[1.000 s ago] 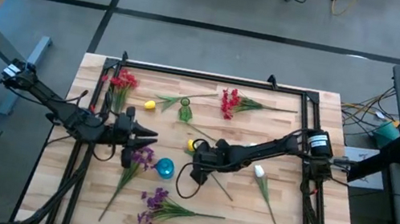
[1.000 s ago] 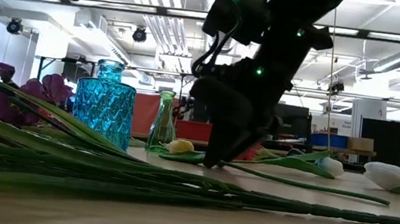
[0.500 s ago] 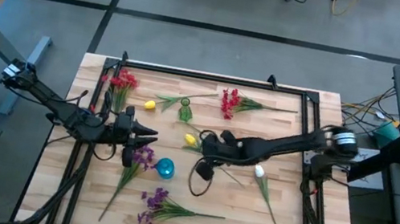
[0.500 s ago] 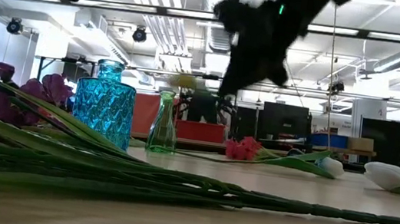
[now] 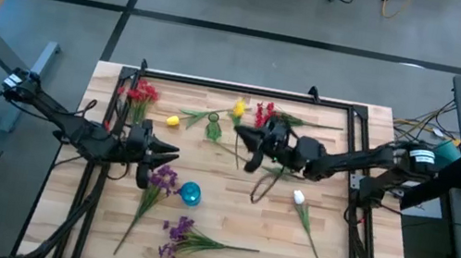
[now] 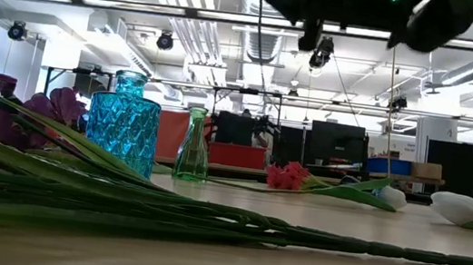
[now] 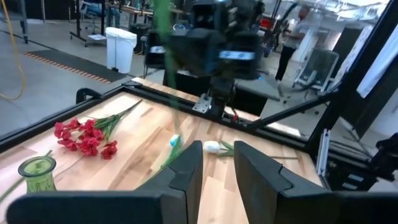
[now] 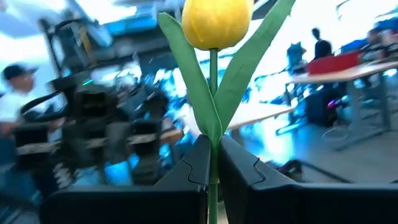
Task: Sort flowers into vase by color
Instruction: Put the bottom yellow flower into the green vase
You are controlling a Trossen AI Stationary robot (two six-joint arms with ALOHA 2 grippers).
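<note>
The right gripper (image 5: 252, 139), raised above the table (image 5: 322, 257) beside the red flowers (image 5: 264, 116), is clamped on the stem of a yellow tulip (image 8: 216, 22), which stands upright between its fingers (image 8: 194, 163) with the bud well clear of the tips; the left gripper (image 5: 172, 153) hangs near the blue vase (image 5: 190, 193), its fingers (image 7: 186, 171) a little apart with nothing between them. A green vase (image 5: 212, 127), purple flowers (image 5: 177, 233) and a white bud (image 5: 299, 197) sit on the boards; no writing can be read.
</note>
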